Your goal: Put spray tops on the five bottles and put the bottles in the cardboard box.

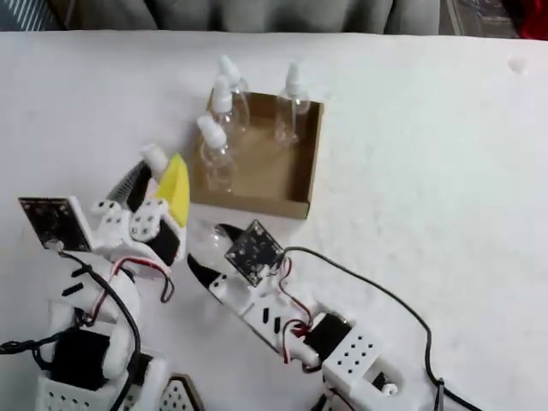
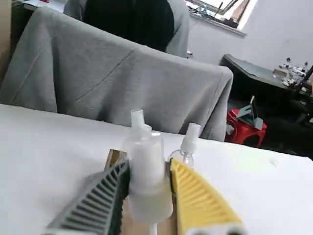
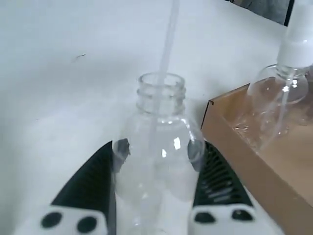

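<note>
The right tool (image 3: 159,149) clamps the belly of the clear bottle (image 3: 156,176), which should prove light, slick and dentable, just beside the cardboard box (image 3: 234,147). The left tool (image 2: 148,166) pinches the spray top (image 2: 149,188) by its collar; its bendy tube (image 3: 166,44) seemingly enters the neck.

Your left gripper (image 2: 149,165) is mismatched: one grey finger (image 2: 98,200) and one yellow finger (image 2: 195,200), both ribbed. The spray top (image 2: 146,188) between them is milky white. Your right gripper (image 3: 159,147) has black ribbed fingers (image 3: 88,181) on white bases dotted with dark holes. Its bottle (image 3: 156,171) is clear and colourless. The cardboard box (image 1: 312,154) is plain brown, and the bottles (image 1: 292,111) inside are clear with white tops. The table (image 1: 428,128) is plain white. Red and black wires (image 1: 295,330) run over the white arm bodies. Past the table's far edge, the cloth (image 2: 98,73) is grey.
</note>
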{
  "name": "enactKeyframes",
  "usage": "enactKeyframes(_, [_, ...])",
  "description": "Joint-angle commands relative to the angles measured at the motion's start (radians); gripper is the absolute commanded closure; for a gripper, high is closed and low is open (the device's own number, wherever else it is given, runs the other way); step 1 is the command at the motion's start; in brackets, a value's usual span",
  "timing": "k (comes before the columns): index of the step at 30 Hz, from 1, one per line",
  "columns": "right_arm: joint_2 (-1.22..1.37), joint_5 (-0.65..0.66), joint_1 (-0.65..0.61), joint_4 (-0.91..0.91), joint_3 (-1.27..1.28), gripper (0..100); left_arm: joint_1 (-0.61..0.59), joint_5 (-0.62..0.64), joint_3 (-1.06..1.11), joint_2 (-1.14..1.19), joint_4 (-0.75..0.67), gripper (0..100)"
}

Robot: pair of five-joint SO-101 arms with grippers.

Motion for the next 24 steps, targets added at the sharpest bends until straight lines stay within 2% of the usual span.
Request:
enactKeyframes(1, [0.002, 0.005, 0.036, -0.013, -0.058, 98.2, 0.071, -0.025, 0.000, -0.024, -0.028, 98])
enactKeyframes(6, [0.001, 0.005, 0.079, -0.012, -0.057, 98.2, 0.076, -0.025, 0.015, -0.022, -0.035, 98])
enactKeyframes(24, [-0.001, 0.005, 0.081, 0.005, -0.057, 98.2, 0.077, -0.025, 0.014, -0.022, -0.037, 98])
